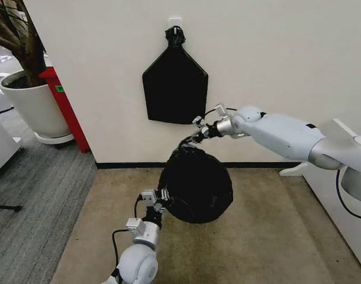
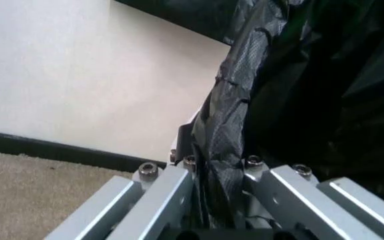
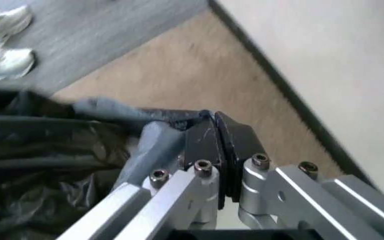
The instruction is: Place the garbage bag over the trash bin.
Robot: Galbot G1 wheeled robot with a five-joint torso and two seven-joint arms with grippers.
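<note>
The garbage bag [image 1: 195,183] is a glossy black, rumpled bulge standing on the tan carpet in front of the wall. The trash bin is hidden. My left gripper [image 1: 164,198] sits at the bag's lower left side, shut on a fold of it; in the left wrist view the film [image 2: 222,150] runs down between the fingers. My right gripper [image 1: 197,135] reaches in from the right above the bag, shut on a drawn-up peak of the plastic. In the right wrist view its black pads [image 3: 205,142] are pressed together with the bag [image 3: 45,150] beside them.
A flat black pentagon bundle [image 1: 174,86] hangs on the wall just above my right gripper. A white planter pot [image 1: 35,106] and a red post [image 1: 65,106] stand at the far left. White furniture [image 1: 340,195] borders the right. Open carpet [image 1: 269,236] lies in front.
</note>
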